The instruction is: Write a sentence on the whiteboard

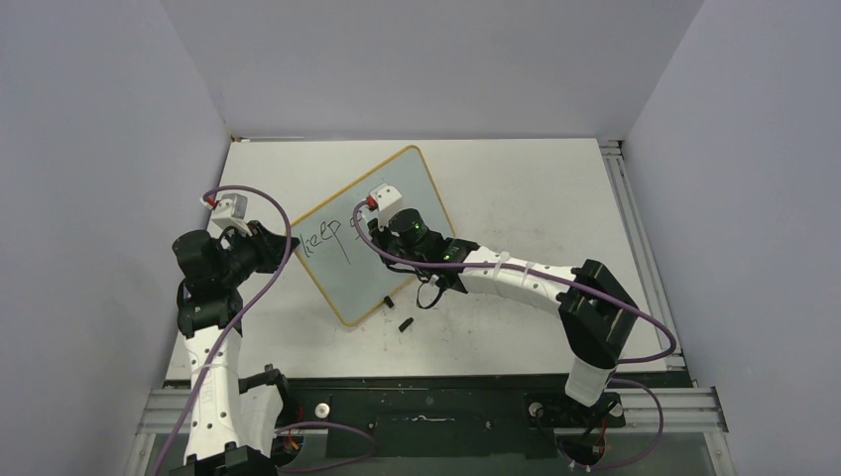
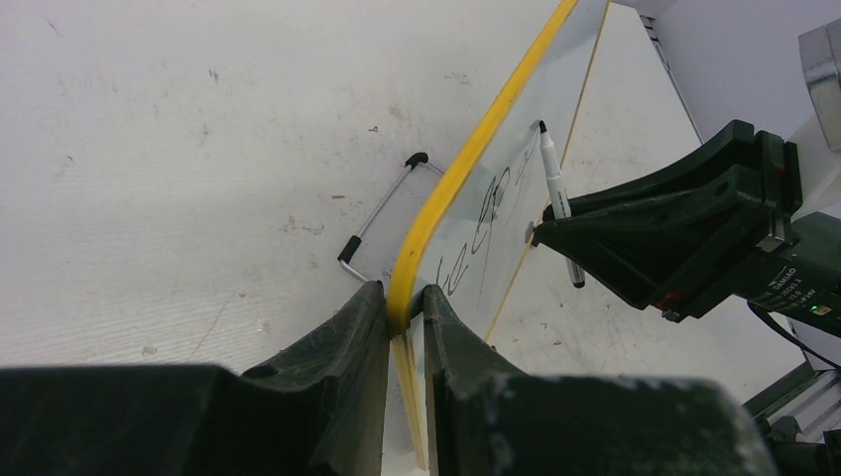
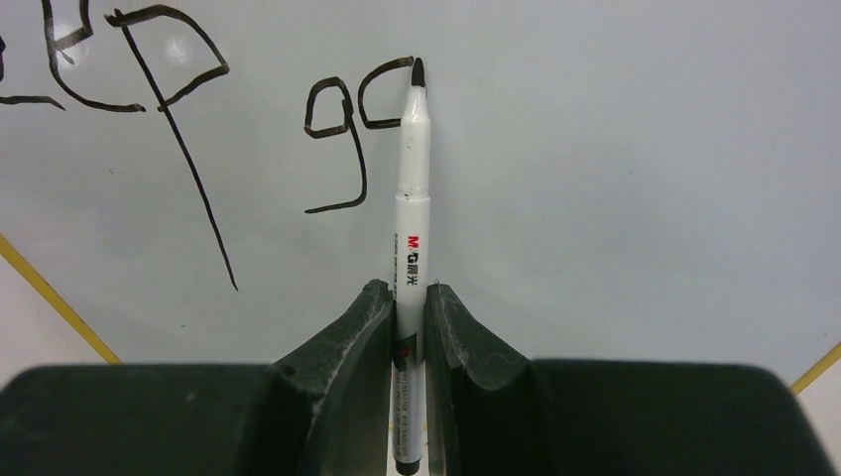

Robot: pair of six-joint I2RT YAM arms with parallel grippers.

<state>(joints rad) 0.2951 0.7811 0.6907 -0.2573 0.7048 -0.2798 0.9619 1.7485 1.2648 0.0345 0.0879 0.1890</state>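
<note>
In the top view the whiteboard (image 1: 347,288) is lying skewed on the table (image 1: 555,198), and the sentence (image 1: 327,238) is showing its opening word, "keep", near the whiteboard's left corner. The left gripper (image 1: 280,243) is reaching in at that same left edge, while the right gripper (image 1: 392,223) is hovering over the whiteboard's middle. Two small dark pieces (image 1: 405,323) are lying just off the whiteboard's near edge; what they are is too small to tell. In the left wrist view the left jaws are pinching the whiteboard's yellow rim (image 2: 476,149) between them, steadying the whiteboard, and a wire leg (image 2: 382,213) is showing on the table just behind the whiteboard. In the right wrist view the right jaws are clamping the barrel of a white marker (image 3: 412,198), whose black tip is touching the whiteboard at the top of a half-drawn letter. A finished "g" is sitting just left of that letter, to the right of "keep". By my reading the work is at an early stage: one word is done, the second is being formed, and most of the sentence is yet to come. The bare stretch of whiteboard to the right of the tip looks ready to take it.
</note>
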